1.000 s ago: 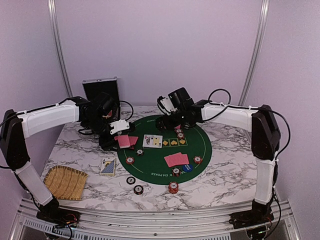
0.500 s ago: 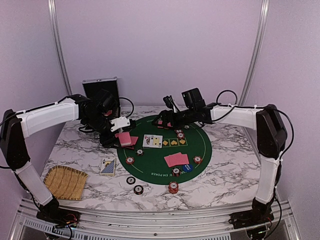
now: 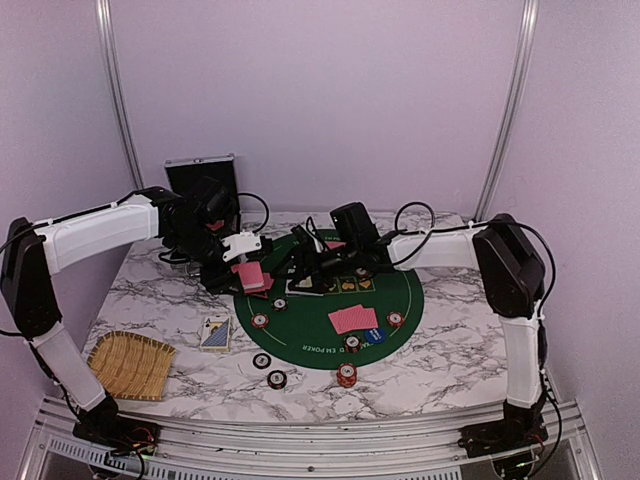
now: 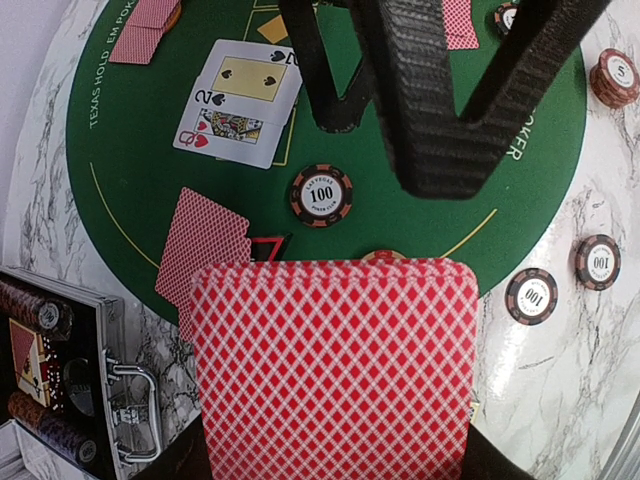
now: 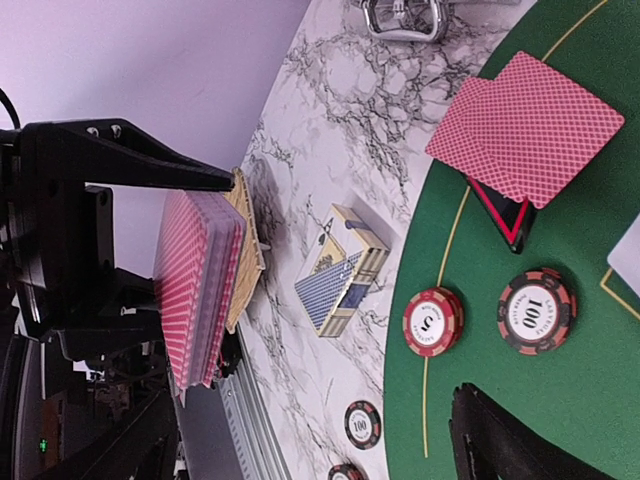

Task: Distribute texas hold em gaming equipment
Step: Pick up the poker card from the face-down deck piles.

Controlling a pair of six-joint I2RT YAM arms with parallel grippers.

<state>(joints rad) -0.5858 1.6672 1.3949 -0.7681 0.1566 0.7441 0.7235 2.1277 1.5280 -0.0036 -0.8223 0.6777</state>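
A deck of red-backed cards is clamped edge-on in the left gripper and held above the far-left edge of the green mat. The jaws are closed on its narrow sides. The right gripper is stretched across the mat toward the deck, with its black fingers spread wide and nothing between them. The fingers are seen just to the right of the deck, apart from it.

Two face-up cards are laid overlapping on the mat under the right gripper. A face-down pair is laid at the mat's left edge below the deck, and a second face-down pair lies toward the near right. A dark chip marked 100 is seen between the face-up cards and the deck. More chips are scattered along the near rim of the mat, among them a red stack at the near edge and two single chips on the marble table. The blue dealer button is placed just near of the second pair.

To the left of the mat a card box is lying on the marble. A woven straw tray is set at the near-left corner, and an open silver case at the far left.
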